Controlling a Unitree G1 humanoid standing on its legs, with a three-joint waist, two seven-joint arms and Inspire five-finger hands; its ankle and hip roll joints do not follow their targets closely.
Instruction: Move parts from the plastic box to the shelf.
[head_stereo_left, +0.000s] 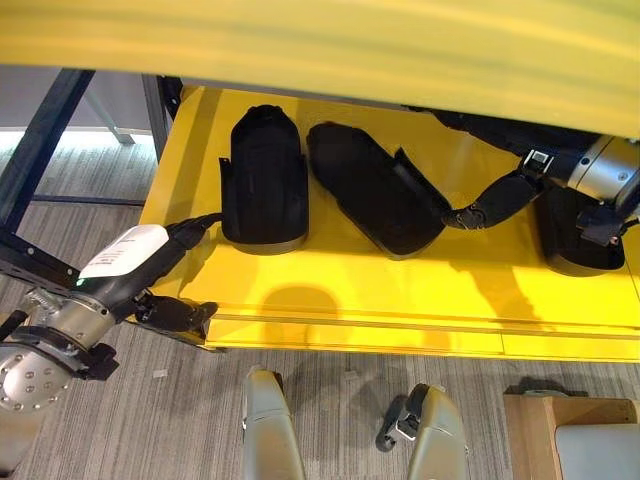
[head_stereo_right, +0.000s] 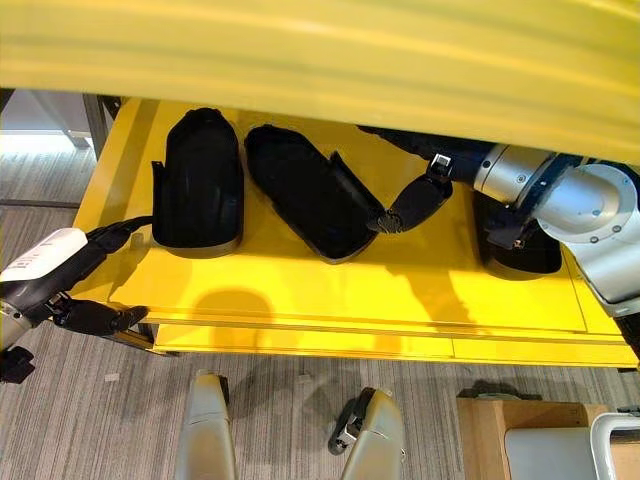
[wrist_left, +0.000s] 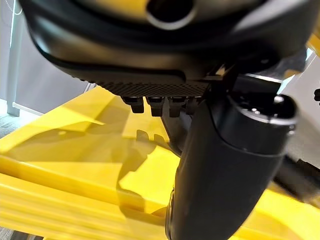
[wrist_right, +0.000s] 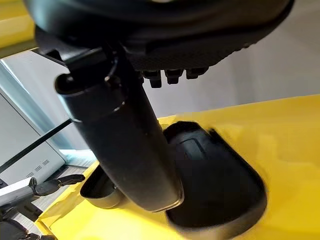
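Observation:
Three black moulded parts lie on the yellow shelf (head_stereo_left: 330, 290): one at the left (head_stereo_left: 263, 180), a long one (head_stereo_left: 375, 190) in the middle, and one at the right (head_stereo_left: 580, 245) partly under my right arm. My right hand (head_stereo_left: 497, 203) reaches in over the shelf, open. Its thumb tip is at the right edge of the middle part. In the right wrist view its thumb (wrist_right: 125, 140) stands above a black part (wrist_right: 215, 190). My left hand (head_stereo_left: 130, 285) hangs open by the shelf's front left corner, holding nothing.
A second yellow shelf board (head_stereo_left: 320, 50) runs overhead across the top. A dark frame post (head_stereo_left: 40, 140) slants at the left. At the lower right on the striped floor stands a wooden crate (head_stereo_left: 535, 430) with a grey box (head_stereo_left: 600, 450) in it.

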